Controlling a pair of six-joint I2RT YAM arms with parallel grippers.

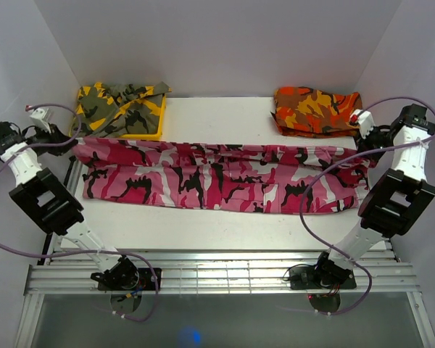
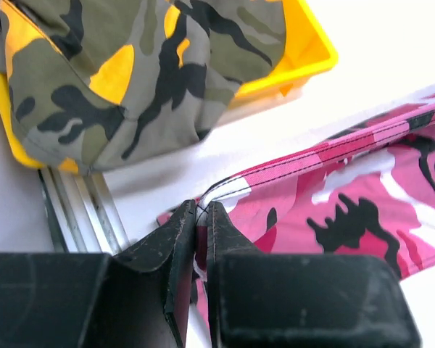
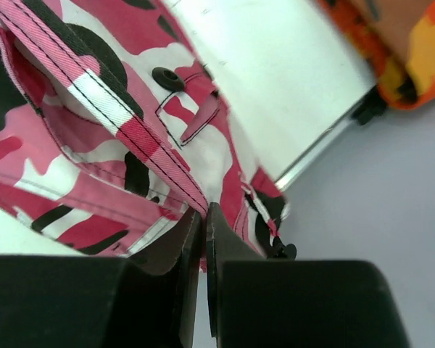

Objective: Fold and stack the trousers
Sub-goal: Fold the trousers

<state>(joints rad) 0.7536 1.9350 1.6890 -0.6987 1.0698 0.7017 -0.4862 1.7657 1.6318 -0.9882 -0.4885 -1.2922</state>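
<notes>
Pink, white and black camouflage cloth, the trousers (image 1: 217, 177) lie spread left to right across the table (image 1: 225, 116), soft and limp, likely best held at their far corners, where the left gripper (image 2: 201, 210) and right gripper (image 3: 203, 212) each clench an edge

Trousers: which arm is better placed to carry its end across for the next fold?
Likely left, narrowly. Both grippers are shut on the trousers, but the left gripper pinches a thicker bit of cloth; the right gripper holds only a thin layer near a buttoned pocket.
</notes>
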